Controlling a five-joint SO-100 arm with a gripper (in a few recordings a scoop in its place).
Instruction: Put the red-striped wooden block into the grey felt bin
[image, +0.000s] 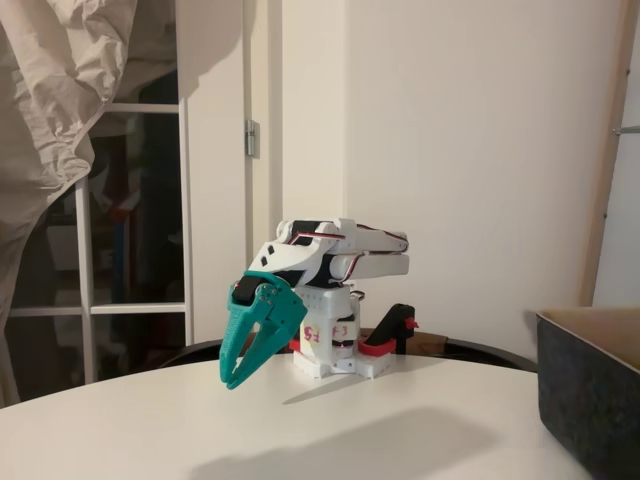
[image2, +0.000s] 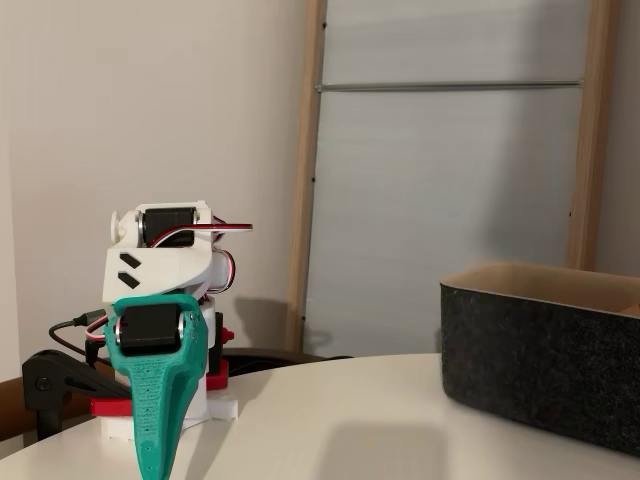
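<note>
My teal gripper (image: 233, 378) extends from the folded white arm and points out nearly level, its tips well above the white table (image: 420, 430). Its fingers meet at the tips with nothing between them. In the other fixed view the gripper (image2: 150, 468) is seen edge-on at the lower left. The grey felt bin (image: 590, 400) stands at the right edge of the table, well to the right of the gripper. Its dark wall and tan inside rim (image2: 540, 365) also show at the right in both fixed views. The red-striped wooden block is out of view.
The arm's white base (image: 335, 350) sits at the table's back edge, held by a black and red clamp (image: 398, 330). A crumpled cloth (image: 60, 100) hangs at the upper left. Open tabletop (image2: 350, 420) lies between the arm and the bin.
</note>
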